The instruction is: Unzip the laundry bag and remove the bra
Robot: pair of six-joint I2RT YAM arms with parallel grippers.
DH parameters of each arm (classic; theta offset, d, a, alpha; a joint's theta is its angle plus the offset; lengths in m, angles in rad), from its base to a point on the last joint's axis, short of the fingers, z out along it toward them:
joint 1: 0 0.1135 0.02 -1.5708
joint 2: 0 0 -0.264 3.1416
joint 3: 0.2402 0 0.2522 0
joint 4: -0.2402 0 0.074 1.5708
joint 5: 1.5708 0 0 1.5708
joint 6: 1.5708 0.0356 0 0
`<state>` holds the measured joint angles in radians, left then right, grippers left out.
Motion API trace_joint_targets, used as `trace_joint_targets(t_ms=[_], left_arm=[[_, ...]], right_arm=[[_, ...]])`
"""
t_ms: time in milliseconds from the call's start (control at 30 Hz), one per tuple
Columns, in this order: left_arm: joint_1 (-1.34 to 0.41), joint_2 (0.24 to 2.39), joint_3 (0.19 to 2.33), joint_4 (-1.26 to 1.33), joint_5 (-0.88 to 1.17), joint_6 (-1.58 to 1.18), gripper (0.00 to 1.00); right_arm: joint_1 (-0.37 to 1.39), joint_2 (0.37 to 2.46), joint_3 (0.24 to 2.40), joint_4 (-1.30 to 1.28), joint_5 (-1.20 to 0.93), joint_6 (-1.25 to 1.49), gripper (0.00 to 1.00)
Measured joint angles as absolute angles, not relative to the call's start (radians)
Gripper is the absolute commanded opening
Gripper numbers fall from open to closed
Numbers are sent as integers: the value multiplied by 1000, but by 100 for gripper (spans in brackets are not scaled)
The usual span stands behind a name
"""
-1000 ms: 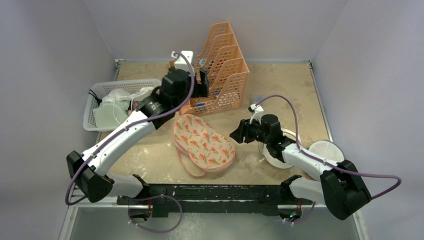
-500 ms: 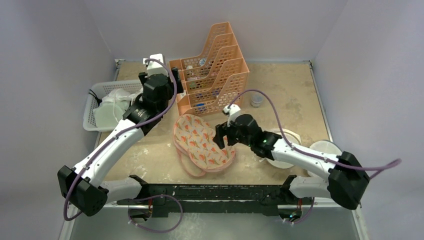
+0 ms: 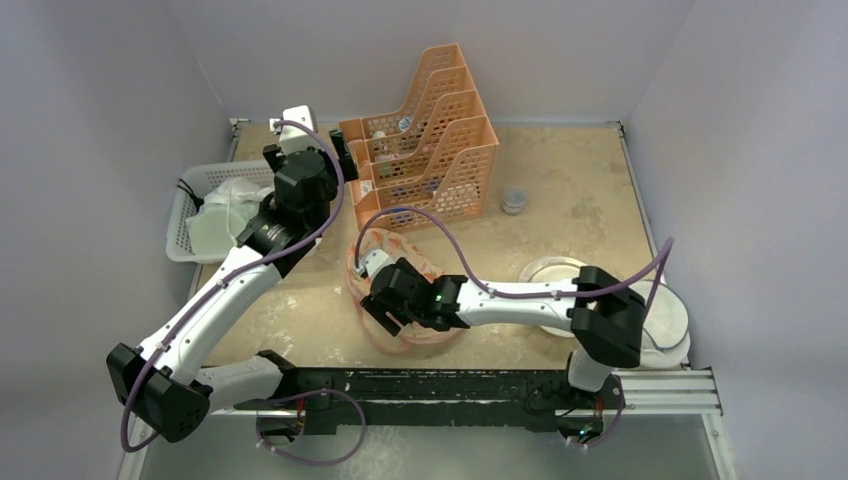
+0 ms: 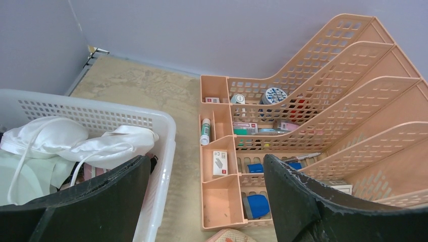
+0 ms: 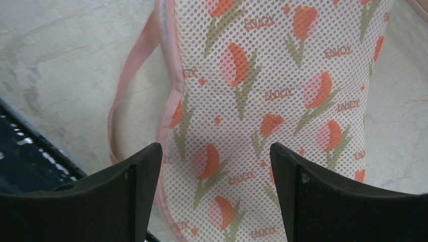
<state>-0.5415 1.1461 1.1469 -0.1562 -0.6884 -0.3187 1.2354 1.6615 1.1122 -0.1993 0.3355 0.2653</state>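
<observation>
Laundry bag [image 5: 282, 101] — right pincer [image 5: 214, 148] wide open over it, empty.

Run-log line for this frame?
right gripper: open, over laundry bag | left gripper: open, by white basket | bag looks zipped | bra unseen

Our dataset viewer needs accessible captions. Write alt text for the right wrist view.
The open right gripper hovers above the laundry bag, a peach mesh pouch printed with orange tulips, lying on the beige table. Its pink strap loops at left.

The right gripper [image 3: 384, 301] has been swung left over the laundry bag [image 5: 262, 101], the left gripper [image 3: 305, 152] shifted toward the basket [image 3: 213, 179].
</observation>
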Motion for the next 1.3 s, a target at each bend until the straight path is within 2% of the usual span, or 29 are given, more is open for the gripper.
trace_joint_targets(t_ms=[167, 400, 533, 800, 1000, 1300], left_arm=[[-542, 1146, 1147, -156, -690, -317, 82], [-542, 1146, 1147, -150, -690, -316, 82], [-542, 1146, 1147, -150, -690, -311, 82], [-542, 1147, 1147, -150, -689, -310, 82], [-542, 1147, 1147, -150, -689, -310, 82], [-542, 1155, 1147, -150, -682, -310, 82]], right_arm=[[1243, 1733, 1145, -247, 380, 257, 76], [1243, 1746, 1145, -272, 402, 258, 63], [1243, 1746, 1145, -272, 400, 258, 71], [1259, 1738, 1150, -268, 356, 257, 77], [1272, 1738, 1168, -258, 346, 261, 77], [1291, 1828, 1234, -304, 365, 262, 69]])
